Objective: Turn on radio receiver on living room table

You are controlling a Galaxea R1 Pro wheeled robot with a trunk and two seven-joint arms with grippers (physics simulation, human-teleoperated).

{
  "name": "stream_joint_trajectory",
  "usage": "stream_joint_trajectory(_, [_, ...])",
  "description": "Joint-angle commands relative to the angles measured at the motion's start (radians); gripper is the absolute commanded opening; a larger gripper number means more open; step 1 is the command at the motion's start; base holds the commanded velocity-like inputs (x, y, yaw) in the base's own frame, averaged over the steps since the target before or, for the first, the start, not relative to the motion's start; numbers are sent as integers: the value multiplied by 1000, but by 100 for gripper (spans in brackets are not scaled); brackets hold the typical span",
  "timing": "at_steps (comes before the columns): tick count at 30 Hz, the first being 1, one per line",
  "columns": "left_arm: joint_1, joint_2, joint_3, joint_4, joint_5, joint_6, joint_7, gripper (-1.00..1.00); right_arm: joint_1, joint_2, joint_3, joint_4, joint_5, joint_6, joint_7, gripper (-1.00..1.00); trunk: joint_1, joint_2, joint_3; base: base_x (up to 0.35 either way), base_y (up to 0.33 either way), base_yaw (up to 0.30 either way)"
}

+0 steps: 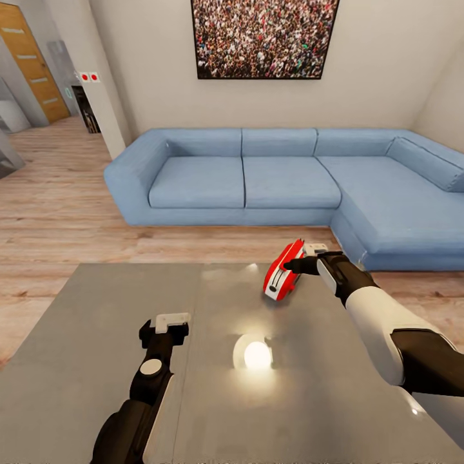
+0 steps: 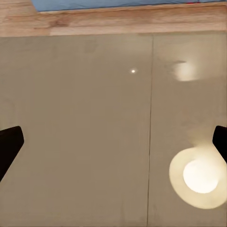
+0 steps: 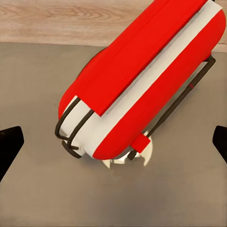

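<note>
The radio receiver, a glossy red box with white trim, sits tilted near the far right part of the grey table. My right gripper is at its right side, and one dark finger seems to touch the red casing. In the right wrist view the radio receiver lies close between the wide-apart fingertips of the open right gripper; its dial is hidden. My left gripper hovers open over bare table top, left of the seam, with nothing between its fingers.
A blue L-shaped sofa runs behind the table and wraps round to the right. A framed crowd picture hangs above it. Light wood floor lies between table and sofa. A lamp reflection glows on the table top.
</note>
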Motion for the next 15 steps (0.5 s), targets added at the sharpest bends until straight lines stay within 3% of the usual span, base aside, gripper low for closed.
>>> stream_joint_trajectory(1, [0,0,0,0,0,0,0,100,0,0,0,0,0,0,0,100,0,0,-2,0,0,0])
stream_joint_trajectory(15, [0,0,0,2,0,0,0,100,-1,1,-3,-1,0,-1,0,100,0,0,-24,0,0,0])
